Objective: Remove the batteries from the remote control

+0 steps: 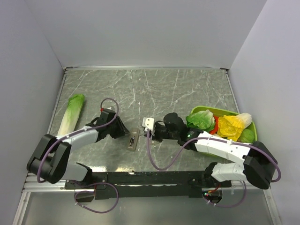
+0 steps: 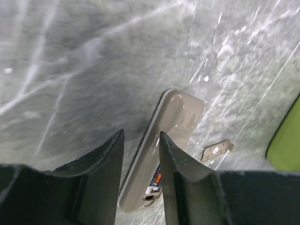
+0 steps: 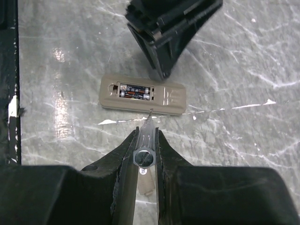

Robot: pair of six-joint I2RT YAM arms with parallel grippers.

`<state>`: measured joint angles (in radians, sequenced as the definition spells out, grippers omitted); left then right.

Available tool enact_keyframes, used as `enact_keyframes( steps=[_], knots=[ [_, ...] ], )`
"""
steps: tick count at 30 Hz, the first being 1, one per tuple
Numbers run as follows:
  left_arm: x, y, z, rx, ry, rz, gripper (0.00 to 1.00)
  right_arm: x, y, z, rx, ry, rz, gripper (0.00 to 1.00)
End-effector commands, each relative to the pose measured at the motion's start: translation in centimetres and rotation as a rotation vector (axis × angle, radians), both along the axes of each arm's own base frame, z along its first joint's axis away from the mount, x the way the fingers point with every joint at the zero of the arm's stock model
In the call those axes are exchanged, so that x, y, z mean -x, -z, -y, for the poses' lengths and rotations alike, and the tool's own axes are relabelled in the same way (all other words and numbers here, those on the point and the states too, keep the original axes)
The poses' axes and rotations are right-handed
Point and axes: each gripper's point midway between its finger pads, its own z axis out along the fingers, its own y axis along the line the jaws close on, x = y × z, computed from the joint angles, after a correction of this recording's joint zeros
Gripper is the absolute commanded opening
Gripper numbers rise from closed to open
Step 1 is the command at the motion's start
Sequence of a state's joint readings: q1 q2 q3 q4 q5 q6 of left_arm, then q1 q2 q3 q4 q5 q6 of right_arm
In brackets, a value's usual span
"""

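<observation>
The remote control (image 1: 133, 139) lies grey-tan face down on the marble table between my two grippers. In the right wrist view (image 3: 143, 94) its recess is uncovered and two batteries (image 3: 134, 91) lie side by side in it. My right gripper (image 3: 147, 129) is shut on a small clear-handled screwdriver (image 3: 144, 143), whose tip touches or nearly touches the remote's near edge. The tan battery cover (image 3: 145, 182) lies on the table under that gripper. My left gripper (image 2: 139, 136) is open and empty just over the remote (image 2: 176, 117); a bit of battery (image 2: 157, 180) shows beside its right finger.
A long pale-green cabbage (image 1: 71, 112) lies at the far left. A green tray (image 1: 199, 109) holding vegetables stands at the right, behind my right arm. The loose cover also shows in the left wrist view (image 2: 217, 151). A black rail (image 1: 150, 178) runs along the near table edge.
</observation>
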<state>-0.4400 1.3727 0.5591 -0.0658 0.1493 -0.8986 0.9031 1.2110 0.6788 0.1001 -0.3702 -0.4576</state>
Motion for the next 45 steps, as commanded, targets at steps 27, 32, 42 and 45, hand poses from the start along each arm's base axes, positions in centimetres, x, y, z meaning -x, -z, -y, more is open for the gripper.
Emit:
enact_keyframes(
  steps=[27, 32, 42, 45],
  knots=[
    [2.7, 0.1, 1.0, 0.121, 0.058, 0.014, 0.27, 0.1, 0.6, -5.7, 0.099, 0.076, -0.165, 0.0],
    [2.6, 0.1, 1.0, 0.122, 0.055, 0.017, 0.27, 0.1, 1.2, -5.6, 0.106, 0.074, -0.166, 0.0],
    [2.9, 0.2, 0.9, 0.123, 0.053, 0.011, 0.28, 0.2, 1.9, -5.6, 0.128, 0.088, -0.152, 0.0],
    [3.1, 0.3, 1.0, 0.134, 0.055, 0.008, 0.28, 0.4, 2.1, -5.8, 0.131, 0.084, -0.157, 0.0]
  ],
)
